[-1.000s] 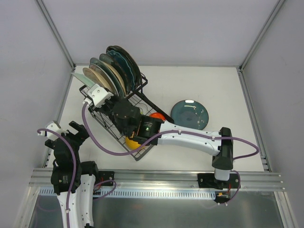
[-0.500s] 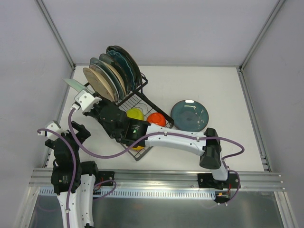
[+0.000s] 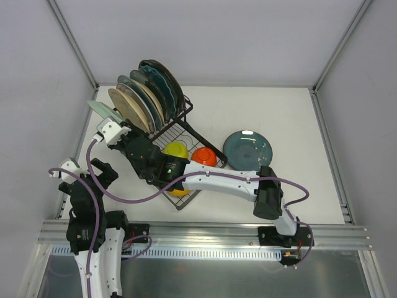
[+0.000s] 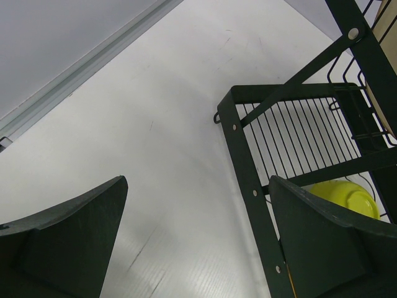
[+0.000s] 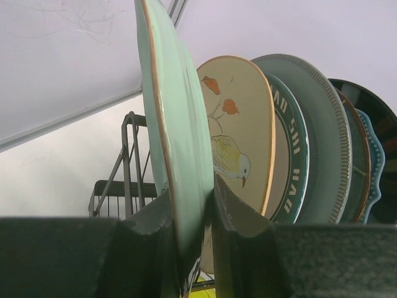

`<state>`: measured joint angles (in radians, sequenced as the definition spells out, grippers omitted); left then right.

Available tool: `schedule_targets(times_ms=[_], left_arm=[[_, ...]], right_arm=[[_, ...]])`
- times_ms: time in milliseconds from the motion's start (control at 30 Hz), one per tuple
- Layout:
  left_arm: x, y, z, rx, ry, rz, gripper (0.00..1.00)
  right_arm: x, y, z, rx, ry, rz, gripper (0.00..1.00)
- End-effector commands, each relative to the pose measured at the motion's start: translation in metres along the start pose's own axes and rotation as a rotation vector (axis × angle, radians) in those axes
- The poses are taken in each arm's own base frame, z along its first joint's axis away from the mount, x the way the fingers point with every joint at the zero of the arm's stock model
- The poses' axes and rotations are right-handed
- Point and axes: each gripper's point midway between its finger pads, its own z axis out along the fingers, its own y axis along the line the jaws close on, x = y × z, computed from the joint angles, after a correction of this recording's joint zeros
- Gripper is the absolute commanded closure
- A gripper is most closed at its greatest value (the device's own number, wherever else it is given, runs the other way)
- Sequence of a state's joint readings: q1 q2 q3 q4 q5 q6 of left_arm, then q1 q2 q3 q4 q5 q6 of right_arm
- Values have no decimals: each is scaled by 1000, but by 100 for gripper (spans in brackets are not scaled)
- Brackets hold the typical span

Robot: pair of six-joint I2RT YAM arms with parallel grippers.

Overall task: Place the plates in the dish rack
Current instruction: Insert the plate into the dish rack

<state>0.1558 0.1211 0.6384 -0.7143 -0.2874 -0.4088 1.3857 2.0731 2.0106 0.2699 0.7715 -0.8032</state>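
My right gripper (image 3: pixel 111 123) is shut on the rim of a mint green plate (image 3: pixel 102 111), held on edge at the left end of the dish rack (image 3: pixel 186 113). In the right wrist view that mint plate (image 5: pixel 177 149) stands between my fingers, just left of a cream plate with a bird (image 5: pixel 242 136). Several plates (image 3: pixel 149 90) stand upright in the raised slots. A dark teal plate (image 3: pixel 248 149) lies flat on the table to the right of the rack. My left gripper (image 3: pixel 87 172) hangs open and empty near the rack's front left corner (image 4: pixel 239 155).
A yellow bowl (image 3: pixel 177 149) and an orange bowl (image 3: pixel 203 156) sit in the rack's lower basket; the yellow bowl (image 4: pixel 344 195) also shows in the left wrist view. My right arm (image 3: pixel 223 180) stretches across the basket. Walls stand close on the left and behind.
My right arm has moved slightly left and down with the mint plate, at the left end of the row. The left arm has not moved.
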Motion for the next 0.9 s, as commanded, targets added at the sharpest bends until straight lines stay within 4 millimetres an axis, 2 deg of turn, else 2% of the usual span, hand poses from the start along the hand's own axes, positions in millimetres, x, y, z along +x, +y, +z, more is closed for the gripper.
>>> schedule_targets(times_ms=[0,100,233,633,867], left_arm=[[-5,-9,1,47,-25,-6,1],[-5,-9,1,46,-24,-8,1],[-4,-9,2,47,-22,-5,1],[-4,-10,2,53,-20,-6,1],[-3,-11,2,54,-15,-3,1]], right_arm=[[-80,-69,-11,152,-190,216,100],[-86,-77,-14,161,-207,228,100],[-84,-81,-13,174,-199,217,100],[-44,-75,-4,168,-110,229,100],[-33,-70,2,149,-80,245,99]])
